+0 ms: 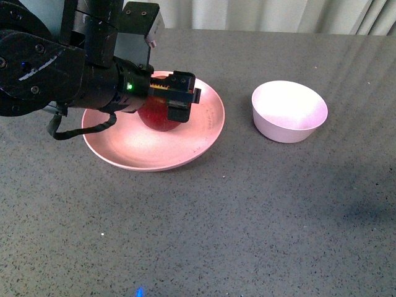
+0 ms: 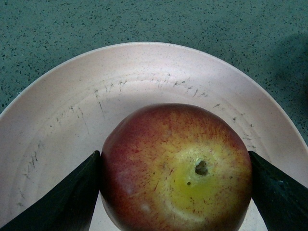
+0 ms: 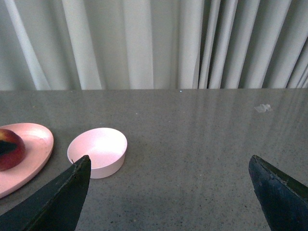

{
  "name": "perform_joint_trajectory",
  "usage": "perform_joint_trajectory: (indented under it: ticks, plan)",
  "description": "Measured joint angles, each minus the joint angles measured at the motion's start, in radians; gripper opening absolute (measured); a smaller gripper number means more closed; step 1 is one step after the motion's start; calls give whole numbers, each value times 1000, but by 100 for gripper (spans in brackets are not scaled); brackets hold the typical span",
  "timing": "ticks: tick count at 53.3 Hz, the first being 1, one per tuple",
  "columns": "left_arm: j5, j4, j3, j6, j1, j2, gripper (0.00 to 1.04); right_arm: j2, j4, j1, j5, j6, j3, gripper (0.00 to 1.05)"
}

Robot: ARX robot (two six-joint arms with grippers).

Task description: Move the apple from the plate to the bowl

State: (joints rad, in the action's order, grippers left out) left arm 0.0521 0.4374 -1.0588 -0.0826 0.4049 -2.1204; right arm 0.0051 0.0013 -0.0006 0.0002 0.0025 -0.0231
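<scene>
The dark red apple (image 1: 159,117) sits on the wide pink plate (image 1: 204,133) at the left of the table. My left gripper (image 1: 178,99) is shut on the apple, one finger on each side. In the left wrist view the apple (image 2: 175,168) shows its yellow stem patch between the two dark fingers (image 2: 62,202), over the plate (image 2: 144,72). The small pale bowl (image 1: 289,111) stands empty to the right of the plate. My right gripper (image 3: 168,192) is open and empty above bare table; its view shows the bowl (image 3: 97,151), plate (image 3: 33,144) and apple (image 3: 9,149).
The table is a dark grey speckled surface. White curtains (image 3: 154,43) hang behind its far edge. A small pale scrap (image 3: 263,108) lies on the table far from the dishes.
</scene>
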Motion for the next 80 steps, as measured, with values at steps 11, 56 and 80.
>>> perform_joint_trajectory:
  ticks: [11,56,80]
  plan:
    - [4,-19,-7,0,16,18,79,0,0,0,0,0,0,96]
    - [51,-166,-337,-73,260,-56,79,0,0,0,0,0,0,96]
    - [60,-191,-444,-72,277,-166,79,0,0,0,0,0,0,96]
